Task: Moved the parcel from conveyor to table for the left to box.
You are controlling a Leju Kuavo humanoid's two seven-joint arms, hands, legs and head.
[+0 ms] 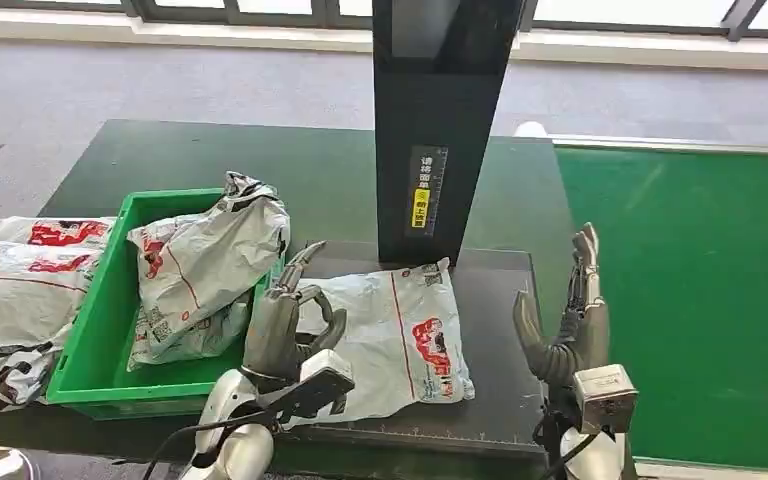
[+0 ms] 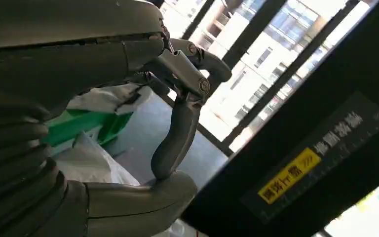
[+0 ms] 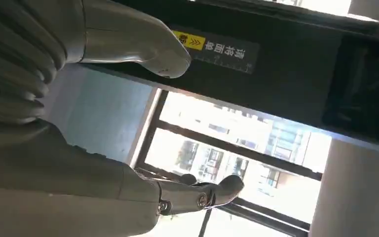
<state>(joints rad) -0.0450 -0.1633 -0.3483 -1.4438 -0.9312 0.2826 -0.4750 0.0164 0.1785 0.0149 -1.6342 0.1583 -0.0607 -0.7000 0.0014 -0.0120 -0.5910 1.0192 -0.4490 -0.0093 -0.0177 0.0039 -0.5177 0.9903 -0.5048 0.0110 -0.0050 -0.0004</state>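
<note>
parcel: the parcel (image 1: 400, 335) lies flat on the bench (image 1: 500, 300), at 3 o'clock of the green box (image 1: 90, 340)
left hand: the left hand (image 1: 285, 320) hovers over its edge, index fingertip touching the thumb, holding nothing
right hand: the right hand (image 1: 570, 320) is wide, empty
progress: transfer looks done; boxing remains

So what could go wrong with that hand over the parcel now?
The left hand is at the left edge of the grey parcel, so a grip there might slip. The green bin already holds parcels heaped above its rim; another may slide off. The black scanner post stands close behind and could be bumped.
</note>
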